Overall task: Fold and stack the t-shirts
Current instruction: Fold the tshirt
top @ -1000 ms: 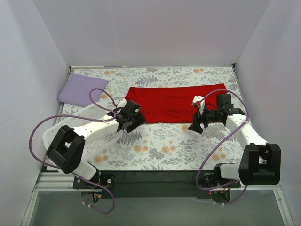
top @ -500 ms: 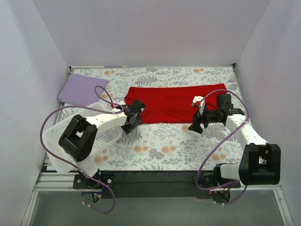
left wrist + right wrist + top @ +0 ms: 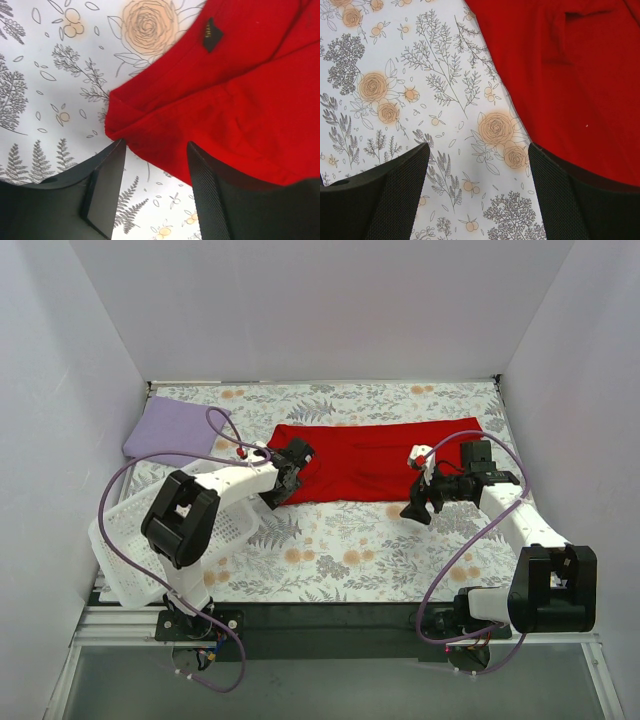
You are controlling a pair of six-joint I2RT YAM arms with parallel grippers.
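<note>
- Lavender shirt [image 3: 172, 430]: folded, far-left corner of tablecloth [image 3: 340, 550], looks done.
- Red shirt [image 3: 375, 465]: mid-table, long band only; you've cross-folds + stacking left.
- Left gripper [image 3: 156, 147]: jaws apart, straddling red's near-left corner, no pinch yet.
- Right gripper [image 3: 477, 150]: wide, empty, beside red's hem.

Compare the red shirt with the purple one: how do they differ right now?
The red shirt is bigger and lies as a long, wrinkled band mid-table; the purple shirt is a small neat rectangle in the far left corner. The left gripper straddles a corner of the red shirt; no gripper is at the purple shirt. Both lie on the tablecloth.
</note>
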